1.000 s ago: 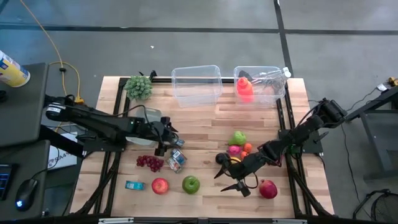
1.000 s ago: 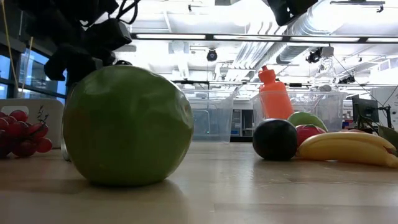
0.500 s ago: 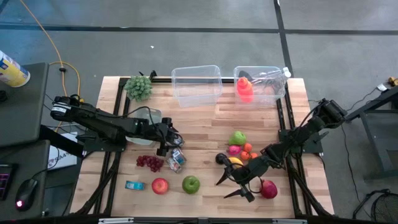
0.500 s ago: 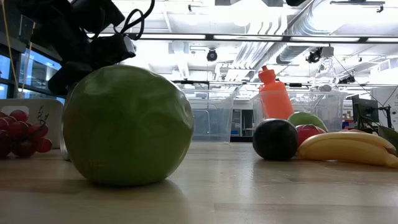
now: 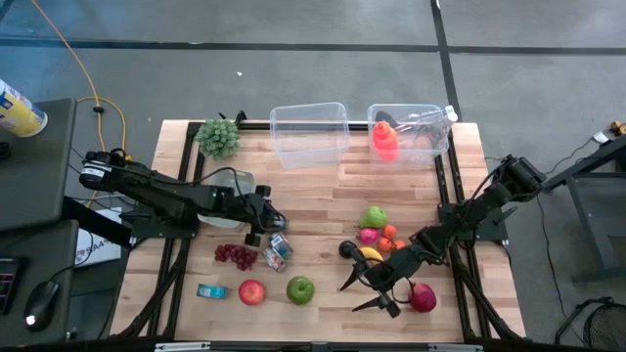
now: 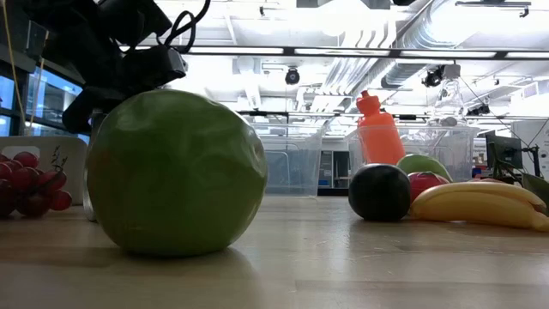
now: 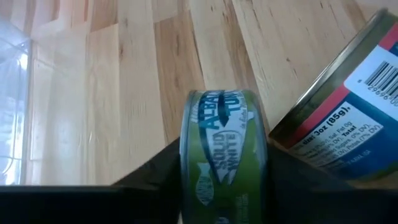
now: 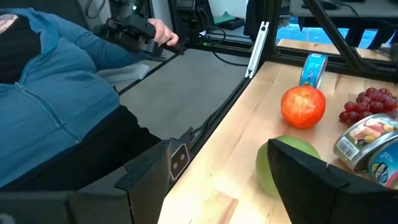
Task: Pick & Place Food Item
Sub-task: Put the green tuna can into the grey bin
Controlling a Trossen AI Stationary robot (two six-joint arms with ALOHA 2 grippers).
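A green tuna can (image 7: pixel 224 149) stands on its edge between the fingers of my left gripper (image 7: pixel 224 186), which is shut on it at the table's left middle (image 5: pixel 262 232). A blue and red can (image 7: pixel 339 112) lies tilted right beside it. Purple grapes (image 5: pixel 235 256), a red apple (image 5: pixel 251 291) and a green apple (image 5: pixel 300 288) lie nearer the front edge. My right gripper (image 5: pixel 364 293) hangs open above the wood between the green apple and a dark red fruit (image 5: pixel 423 296), with nothing between its fingers. My left gripper pinches the green tuna can by its two flat faces (image 7: pixel 186 168), one finger (image 7: pixel 155 180) on each side. The fingers slant down from the table's left. The can stays on edge, its label band facing the camera; the gripper hides the can's underside.
Two clear bins (image 5: pixel 309 132) (image 5: pixel 409 127) stand at the far edge, with an orange bottle (image 5: pixel 384 140) in the right one. A banana (image 5: pixel 370 252) and small fruits lie centre right, and a blue can (image 5: pixel 210 291) front left. A person in blue (image 8: pixel 56 93) sits beyond the near edge.
My left gripper has sunk slightly over the two cans. Nothing on the table has visibly moved.
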